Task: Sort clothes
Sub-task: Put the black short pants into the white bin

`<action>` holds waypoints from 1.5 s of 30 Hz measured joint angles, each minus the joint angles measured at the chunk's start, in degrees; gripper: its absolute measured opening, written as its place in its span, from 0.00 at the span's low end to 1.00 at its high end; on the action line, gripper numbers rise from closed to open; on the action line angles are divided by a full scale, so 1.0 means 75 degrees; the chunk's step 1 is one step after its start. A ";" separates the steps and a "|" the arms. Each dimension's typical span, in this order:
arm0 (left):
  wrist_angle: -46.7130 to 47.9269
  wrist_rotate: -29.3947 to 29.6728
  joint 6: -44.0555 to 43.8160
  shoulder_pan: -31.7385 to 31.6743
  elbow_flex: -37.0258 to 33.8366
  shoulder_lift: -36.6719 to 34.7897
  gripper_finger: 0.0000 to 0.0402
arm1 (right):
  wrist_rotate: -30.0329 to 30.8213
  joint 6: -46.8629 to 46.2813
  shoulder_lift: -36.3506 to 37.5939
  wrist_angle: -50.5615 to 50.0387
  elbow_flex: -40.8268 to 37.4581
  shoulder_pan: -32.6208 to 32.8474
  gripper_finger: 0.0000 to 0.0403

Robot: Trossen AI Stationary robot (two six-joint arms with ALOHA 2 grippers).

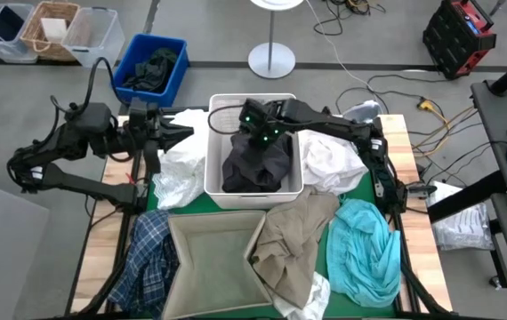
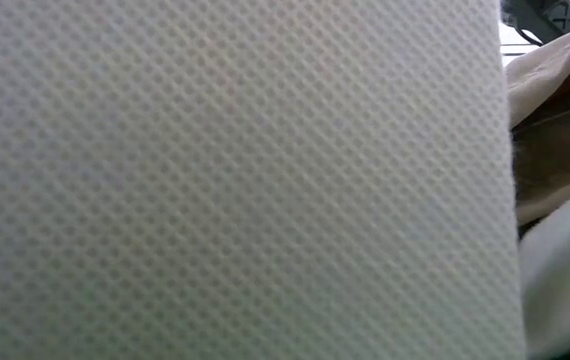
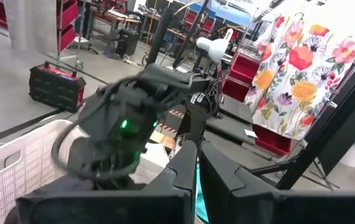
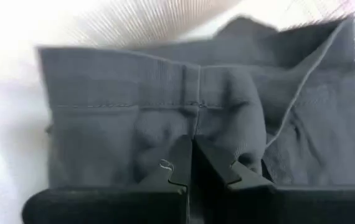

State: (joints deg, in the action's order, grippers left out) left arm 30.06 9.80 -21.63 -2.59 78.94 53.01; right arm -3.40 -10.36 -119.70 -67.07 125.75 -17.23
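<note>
Right claw (image 1: 255, 135) hangs over the white basket (image 1: 211, 169), fingers pressed together, gripping nothing; the dark grey garment (image 1: 255, 164) lies inside. Left claw (image 1: 185, 133), at nine o'clock, also pinched closed, empty.

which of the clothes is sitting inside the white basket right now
The dark grey garment, directly under the right claw. The teal, beige and plaid pieces lie outside the white basket.

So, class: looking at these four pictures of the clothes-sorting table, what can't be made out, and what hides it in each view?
- Low view: the whole table, blocked by a white mesh wall against the lens.
- High view: the white basket floor, covered by the dark grey garment and the right gripper.
- Right wrist view: whether the shut fingers pinch the grey cloth.
- High view: the plaid shirt, cut off by the edge.
</note>
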 joint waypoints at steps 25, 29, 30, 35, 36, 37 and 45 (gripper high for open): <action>-0.0003 0.0009 0.0243 -0.0006 0.0000 0.0117 0.00 | -0.0299 0.0055 0.0614 0.0313 -0.0437 -0.0087 0.12; -0.0006 0.0012 0.0125 -0.0005 0.0000 0.0256 0.00 | -0.0064 0.0527 0.1007 -0.0003 -0.0176 -0.0087 0.17; -0.0010 0.0012 0.0068 -0.0006 0.0000 0.0302 0.00 | 0.0021 0.0666 0.1158 -0.0022 -0.0168 -0.0111 0.18; -0.0524 0.0032 -0.0014 -0.0014 0.0000 0.0743 0.00 | 0.0641 0.1601 0.2025 -0.0471 -0.0192 -0.0207 0.20; -0.0706 0.0030 -0.0089 -0.0044 0.0000 0.0863 0.00 | 0.0694 0.1768 0.2212 -0.0508 -0.0197 -0.0234 0.19; -0.0834 0.0032 -0.0173 -0.0101 0.0000 0.0994 0.00 | 0.0715 0.1900 0.2421 -0.0473 -0.0199 -0.0260 0.18; -0.0866 0.0140 -0.1091 -0.0804 0.0548 0.2444 0.00 | 0.0729 0.2475 0.3558 -0.0166 -0.0232 -0.0669 0.04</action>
State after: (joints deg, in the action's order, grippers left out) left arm 23.57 10.85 -29.81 -8.62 83.05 71.34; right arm 2.07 8.20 -93.01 -68.32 124.01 -22.25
